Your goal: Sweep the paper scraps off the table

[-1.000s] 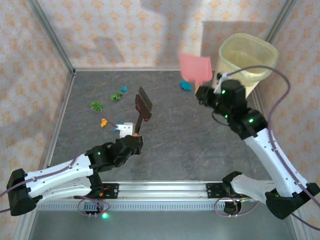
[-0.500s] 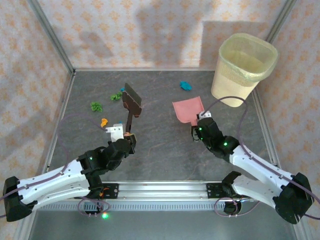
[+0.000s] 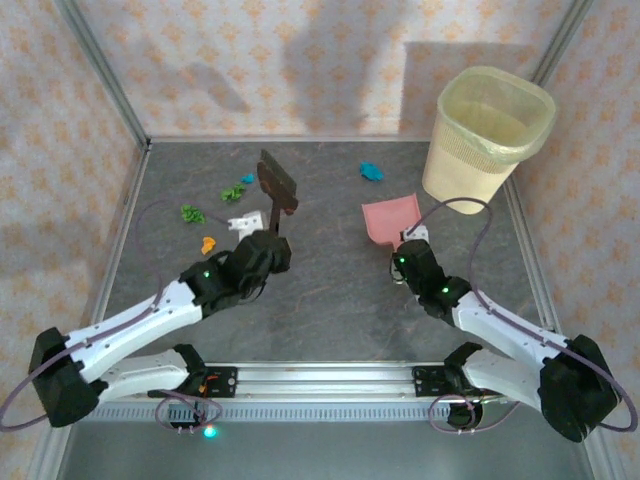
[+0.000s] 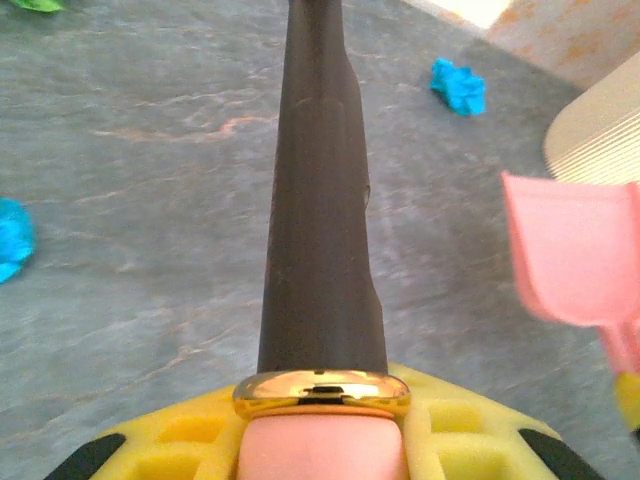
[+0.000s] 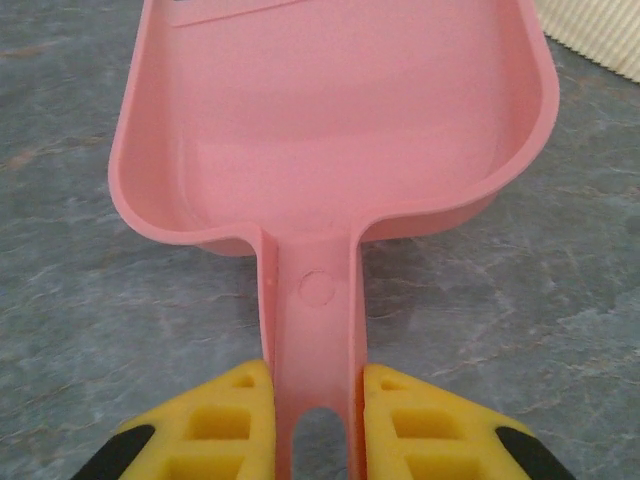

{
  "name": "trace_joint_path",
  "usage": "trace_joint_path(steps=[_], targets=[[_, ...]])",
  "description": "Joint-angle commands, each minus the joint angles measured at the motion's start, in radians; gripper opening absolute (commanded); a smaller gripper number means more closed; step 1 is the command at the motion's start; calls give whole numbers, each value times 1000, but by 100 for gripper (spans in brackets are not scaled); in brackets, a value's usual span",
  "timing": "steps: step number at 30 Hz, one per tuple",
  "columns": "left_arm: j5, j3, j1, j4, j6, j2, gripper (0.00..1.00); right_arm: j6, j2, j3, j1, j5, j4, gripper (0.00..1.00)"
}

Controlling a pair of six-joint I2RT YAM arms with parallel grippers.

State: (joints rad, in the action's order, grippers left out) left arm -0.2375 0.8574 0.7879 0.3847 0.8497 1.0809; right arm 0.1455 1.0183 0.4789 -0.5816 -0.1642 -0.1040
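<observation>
On the dark grey table [image 3: 330, 300] lie small paper scraps: a teal one [image 3: 371, 171] at the back, two green ones [image 3: 233, 192] [image 3: 192, 212], a small teal one [image 3: 248, 179] and an orange one [image 3: 208, 244] at the left. My left gripper [image 3: 268, 245] [image 4: 320, 440] is shut on the handle of a dark brush [image 3: 278, 185] [image 4: 320, 200], whose head is raised near the green scraps. The teal scrap [image 4: 459, 87] lies ahead to the right of the brush. My right gripper [image 3: 405, 255] [image 5: 314, 420] is shut on the handle of the pink dustpan [image 3: 390, 217] [image 5: 340, 110], which is empty and low over the table.
A cream waste bin [image 3: 490, 135] [image 5: 595, 30] stands at the back right, just beyond the dustpan. Aluminium rails [image 3: 120, 210] and peach patterned walls close in the table on the left, back and right.
The right arm brought the dustpan down from beside the bin's rim to the table. The left arm pushed the brush forward and to the right.
</observation>
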Motion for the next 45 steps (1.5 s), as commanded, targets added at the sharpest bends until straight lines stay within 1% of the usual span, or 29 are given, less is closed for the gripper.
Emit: trace_joint_path(steps=[1, 3, 6, 10, 11, 14, 16, 18, 21, 25, 28, 31, 35, 38, 45], targets=[[149, 112, -36, -94, 61, 73, 0, 28, 5, -10, 19, 6, 41, 0], [169, 178, -48, -129, 102, 133, 0, 26, 19, -16, 21, 16, 54, 0], [240, 274, -79, -197, 194, 250, 0, 29, 76, 1, 25, 41, 56, 0], [288, 458, -109, -188, 261, 439, 0, 38, 155, 19, 25, 65, 72, 0], [309, 496, -120, -187, 285, 480, 0, 38, 160, 25, 25, 64, 68, 0], [404, 600, -153, -256, 379, 617, 0, 39, 160, 29, 24, 63, 70, 0], [454, 701, -169, -283, 427, 717, 0, 40, 161, 24, 26, 63, 80, 0], [483, 813, -176, -279, 453, 807, 0, 41, 184, 23, 25, 60, 83, 0], [513, 1006, -179, -214, 476, 954, 0, 39, 191, 26, 27, 59, 81, 0], [513, 1194, -179, -134, 544, 1093, 0, 36, 202, 29, 28, 63, 83, 0], [506, 1265, -182, -148, 623, 1163, 0, 34, 206, 33, 26, 61, 82, 0], [504, 1363, -184, -115, 672, 1238, 0, 31, 204, 32, 28, 60, 83, 0], [499, 1481, -186, -77, 704, 1325, 0, 27, 203, 32, 27, 55, 85, 0], [525, 1552, -194, -42, 722, 1381, 0, 26, 197, 32, 28, 48, 84, 0], [537, 1553, -198, -17, 730, 1397, 0, 25, 184, 25, 27, 43, 93, 0]])
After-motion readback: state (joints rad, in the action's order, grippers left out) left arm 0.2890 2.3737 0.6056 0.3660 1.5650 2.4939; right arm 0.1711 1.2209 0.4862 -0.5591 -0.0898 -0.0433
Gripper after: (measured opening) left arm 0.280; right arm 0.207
